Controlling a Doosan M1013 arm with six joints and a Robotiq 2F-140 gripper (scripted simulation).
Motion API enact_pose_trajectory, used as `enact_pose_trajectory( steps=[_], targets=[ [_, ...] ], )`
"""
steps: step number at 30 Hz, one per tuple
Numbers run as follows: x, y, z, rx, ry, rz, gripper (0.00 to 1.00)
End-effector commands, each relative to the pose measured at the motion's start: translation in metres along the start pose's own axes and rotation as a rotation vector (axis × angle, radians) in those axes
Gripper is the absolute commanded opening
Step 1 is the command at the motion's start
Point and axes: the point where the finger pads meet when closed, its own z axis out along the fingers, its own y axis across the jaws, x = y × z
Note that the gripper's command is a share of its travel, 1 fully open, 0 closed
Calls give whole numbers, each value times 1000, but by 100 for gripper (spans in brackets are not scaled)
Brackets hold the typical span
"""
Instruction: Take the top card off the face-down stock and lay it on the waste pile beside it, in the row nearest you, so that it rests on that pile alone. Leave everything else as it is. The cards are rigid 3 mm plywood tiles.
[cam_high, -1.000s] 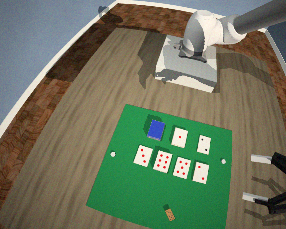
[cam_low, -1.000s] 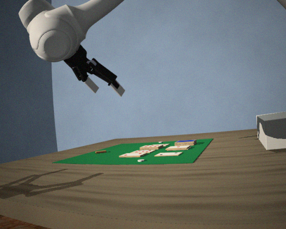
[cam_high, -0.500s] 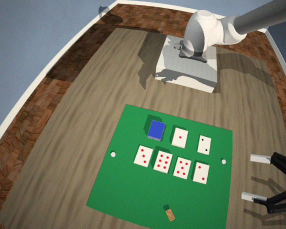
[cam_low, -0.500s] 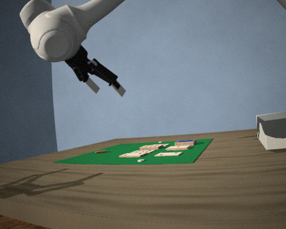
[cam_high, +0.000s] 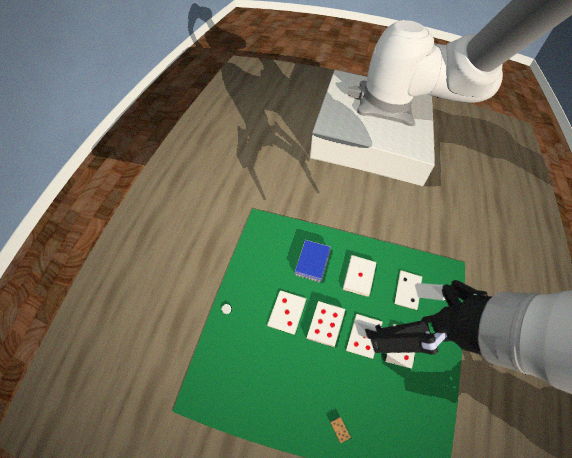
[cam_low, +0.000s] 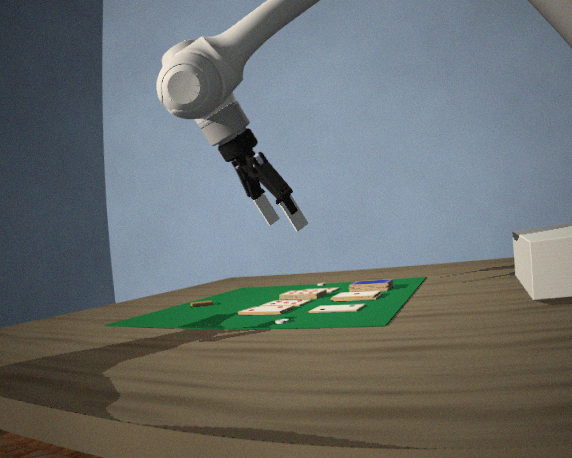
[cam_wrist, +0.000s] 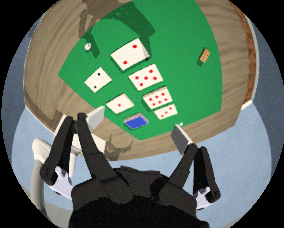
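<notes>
The face-down stock (cam_high: 313, 260) is a small stack with a blue back, in the far row of the green mat (cam_high: 320, 330). Next to it lies the waste pile (cam_high: 360, 275), showing one red pip, then a card with black pips (cam_high: 407, 290). Both piles also show in the side view, stock (cam_low: 371, 285) and waste (cam_low: 356, 295), and in the wrist view, stock (cam_wrist: 136, 122) and waste (cam_wrist: 118, 103). My gripper (cam_high: 392, 310) (cam_low: 282, 217) is open and empty. It hangs tilted, high above the mat's right part, touching nothing.
A row of four red-pip cards (cam_high: 326, 324) lies in front of the stock row. A small white disc (cam_high: 226, 308) sits at the mat's left edge, and a small brown dotted block (cam_high: 340, 430) near its front edge. The arm's white pedestal (cam_high: 375, 135) stands behind the mat.
</notes>
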Motion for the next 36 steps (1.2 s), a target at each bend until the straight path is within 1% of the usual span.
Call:
enact_pose_trajectory(
  steps=[1, 2, 3, 4, 5, 6, 7, 8, 9, 10, 12, 15, 17, 19, 36],
  targets=[
    [-37, 15, 54, 108, 151, 152, 100],
    [-41, 16, 59, 108, 151, 152, 100],
    [-56, 17, 76, 154, 206, 234, 100],
    [-58, 18, 79, 154, 206, 234, 100],
    [-74, 19, 96, 195, 257, 318, 100],
    [-74, 19, 96, 195, 257, 318, 100],
    [-89, 20, 112, 231, 303, 400, 100],
    [-89, 20, 112, 231, 303, 400, 100],
    [-103, 20, 125, 260, 343, 477, 100],
    [-103, 20, 125, 260, 343, 477, 100],
    [-125, 21, 145, 300, 404, 608, 100],
    [-125, 21, 145, 300, 404, 608, 100],
    [-140, 21, 156, 322, 440, 694, 100],
    [-147, 21, 162, 331, 456, 732, 100],
    [-148, 21, 162, 332, 458, 739, 100]
  ],
)
